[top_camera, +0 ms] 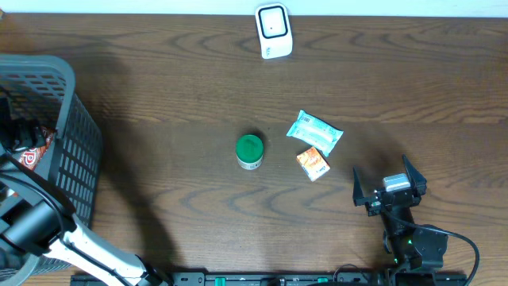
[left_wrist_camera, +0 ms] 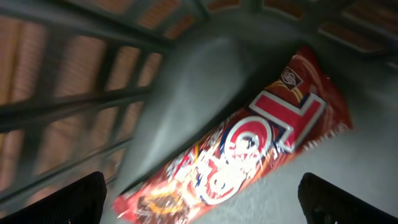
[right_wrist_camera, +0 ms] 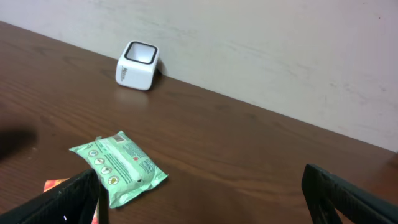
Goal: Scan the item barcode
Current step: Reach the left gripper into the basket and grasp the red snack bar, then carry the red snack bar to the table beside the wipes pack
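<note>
Red snack bag (left_wrist_camera: 249, 155) lies under my left fingers (left_wrist_camera: 68, 199), spread wide; I should drop straight and pinch its middle gently.

Wooden table (top_camera: 159, 95) seen from above. A white scanner (top_camera: 274, 30) stands at top centre. Mid-frame sits a green-lidded jar (top_camera: 249, 151). To its right lies a pale green packet (top_camera: 315, 133), with a small orange packet (top_camera: 313, 163) just below. At lower right is the right gripper (top_camera: 389, 184), jaws spread wide, holding nothing. At far left a grey basket (top_camera: 71, 151) holds a red packet (top_camera: 32, 151), and the left arm (top_camera: 36, 218) crosses over it.
</note>
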Robot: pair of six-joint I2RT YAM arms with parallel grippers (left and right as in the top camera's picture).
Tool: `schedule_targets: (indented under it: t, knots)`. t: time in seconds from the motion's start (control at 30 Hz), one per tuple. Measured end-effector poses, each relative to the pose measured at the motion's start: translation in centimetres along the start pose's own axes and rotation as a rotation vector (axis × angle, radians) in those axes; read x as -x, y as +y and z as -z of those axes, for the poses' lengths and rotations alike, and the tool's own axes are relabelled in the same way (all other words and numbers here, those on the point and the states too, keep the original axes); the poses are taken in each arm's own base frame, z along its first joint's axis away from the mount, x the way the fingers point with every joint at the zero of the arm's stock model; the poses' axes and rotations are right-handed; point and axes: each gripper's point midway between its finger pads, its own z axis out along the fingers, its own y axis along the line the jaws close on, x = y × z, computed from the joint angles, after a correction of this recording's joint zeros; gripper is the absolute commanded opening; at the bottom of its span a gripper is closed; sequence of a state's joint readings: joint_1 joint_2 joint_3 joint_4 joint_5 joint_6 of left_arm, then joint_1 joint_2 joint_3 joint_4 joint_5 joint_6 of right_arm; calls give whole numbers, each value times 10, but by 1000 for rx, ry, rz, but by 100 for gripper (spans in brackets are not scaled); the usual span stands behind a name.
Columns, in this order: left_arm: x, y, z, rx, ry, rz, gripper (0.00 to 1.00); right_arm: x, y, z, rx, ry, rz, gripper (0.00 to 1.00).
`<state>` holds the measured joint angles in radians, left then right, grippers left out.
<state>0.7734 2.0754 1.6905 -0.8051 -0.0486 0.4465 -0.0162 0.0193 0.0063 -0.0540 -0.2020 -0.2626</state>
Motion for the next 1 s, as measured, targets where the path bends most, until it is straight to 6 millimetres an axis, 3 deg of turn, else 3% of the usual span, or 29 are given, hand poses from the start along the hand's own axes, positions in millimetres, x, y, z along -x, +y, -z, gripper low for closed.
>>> schedule_targets:
  t: [0.13, 0.17, 0.4, 0.63, 0.8, 0.9, 1.0]
  knots:
    - [-7, -5, -21, -19, 43, -4, 98, 0, 0, 0, 0, 0, 0, 99]
    - [-9, -6, -26, -25, 56, -4, 94, 0, 0, 0, 0, 0, 0, 99]
    - [-14, -12, -40, -55, 83, -3, 8, 0, 0, 0, 0, 0, 0, 99]
    - [-8, -21, -38, -115, 55, 87, 7, 0, 0, 0, 0, 0, 0, 99]
    - [-7, -44, -23, -255, 53, 258, 7, 0, 0, 0, 0, 0, 0, 99]
    - [-4, -53, 10, -320, 28, 345, 8, 0, 0, 0, 0, 0, 0, 99]
    - [7, -48, 73, -334, -81, 432, 7, 0, 0, 0, 0, 0, 0, 99]
